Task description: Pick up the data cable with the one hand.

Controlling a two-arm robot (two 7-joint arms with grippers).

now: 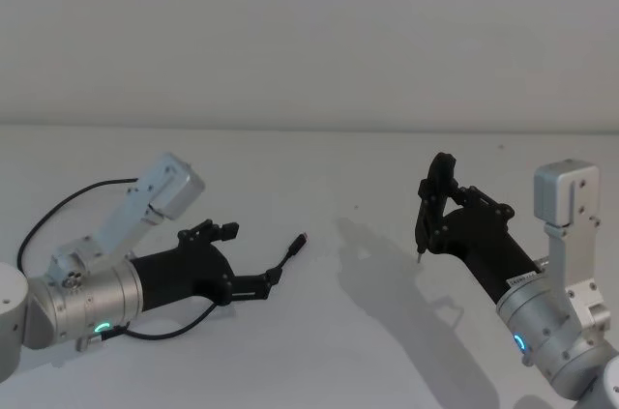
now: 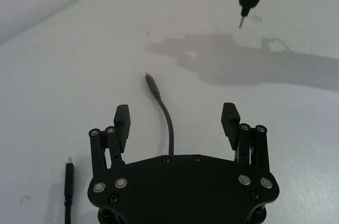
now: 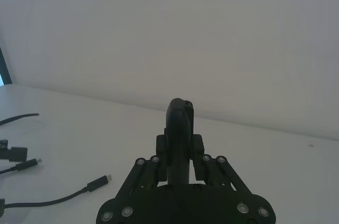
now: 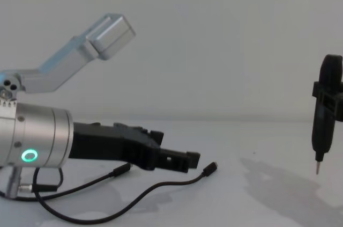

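Observation:
The data cable (image 1: 288, 254) is a thin black cord lying loosely curved on the white table. One small plug (image 2: 150, 82) points away from my left gripper, and the other plug (image 2: 69, 173) lies beside it. My left gripper (image 2: 176, 112), black with blocky jaws and a green ring on its wrist, hovers low over the cord with its fingers open on either side of it, not touching. From the chest view the cable (image 4: 161, 187) rests under the left gripper (image 4: 174, 149).
My right gripper (image 1: 430, 220) hangs above the right side of the table, shut on a black pin-tipped tool (image 4: 324, 119) that points down. A thicker black lead (image 1: 53, 211) loops behind my left arm. The white table (image 1: 319, 158) meets a plain wall.

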